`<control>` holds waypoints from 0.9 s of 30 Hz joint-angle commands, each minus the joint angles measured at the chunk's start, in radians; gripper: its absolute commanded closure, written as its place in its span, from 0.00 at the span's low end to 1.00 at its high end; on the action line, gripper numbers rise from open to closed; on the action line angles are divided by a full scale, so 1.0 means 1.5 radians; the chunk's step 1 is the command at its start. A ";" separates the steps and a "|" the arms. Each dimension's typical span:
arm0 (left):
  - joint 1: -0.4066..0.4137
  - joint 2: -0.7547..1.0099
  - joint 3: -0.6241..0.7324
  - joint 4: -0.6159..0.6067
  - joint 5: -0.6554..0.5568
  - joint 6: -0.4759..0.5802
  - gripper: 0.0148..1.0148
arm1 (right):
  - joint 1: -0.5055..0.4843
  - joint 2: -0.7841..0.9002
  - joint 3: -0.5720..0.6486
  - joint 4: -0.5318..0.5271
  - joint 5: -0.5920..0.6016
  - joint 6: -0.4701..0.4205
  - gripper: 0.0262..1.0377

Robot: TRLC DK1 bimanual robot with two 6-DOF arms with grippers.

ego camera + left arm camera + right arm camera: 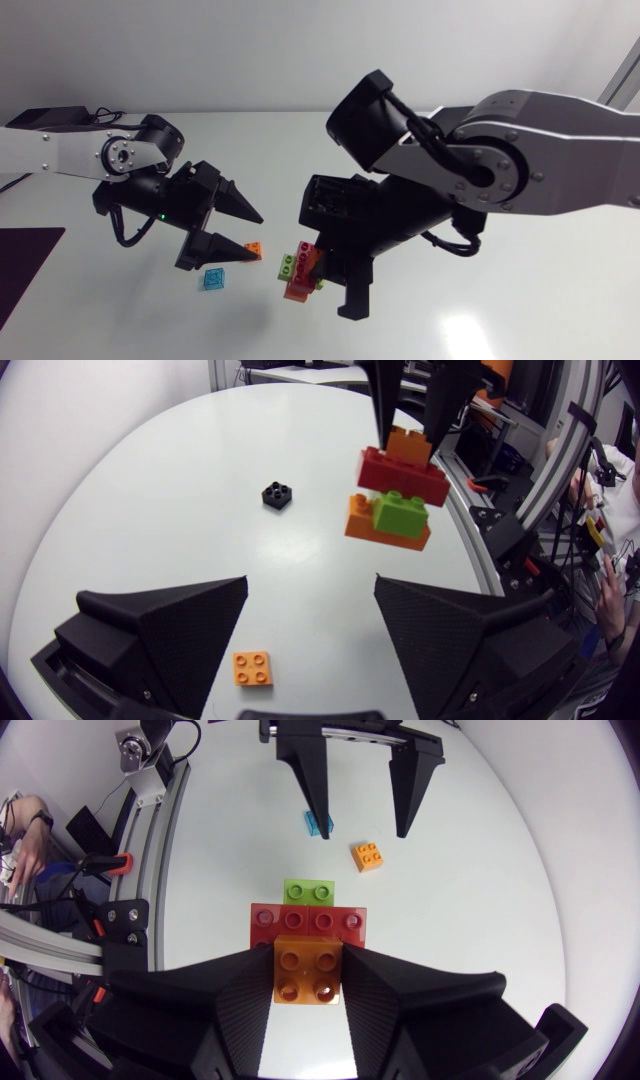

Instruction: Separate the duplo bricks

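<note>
My right gripper [308, 958] is shut on an orange brick [308, 976], the top of a small stack held above the table. Below it sit a red brick [307, 924] and a green brick [308, 891]. In the left wrist view the stack [400, 490] hangs ahead of my left gripper [312, 595], with another orange brick [385, 532] at its bottom. The left gripper is open. A loose orange 2x2 brick [252, 667] lies on the table between its fingers. In the head view the left gripper [258, 238] is just left of the stack [298, 272].
A translucent blue brick [213, 279] lies on the table below the left gripper. A black 2x2 brick [278, 494] lies farther out on the white table. A dark mat [25, 265] lies at the table's left edge.
</note>
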 commanded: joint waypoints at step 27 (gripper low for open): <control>-0.106 -0.191 -0.195 0.420 -0.133 -0.409 0.16 | -0.065 0.191 0.237 -0.001 0.148 0.305 0.76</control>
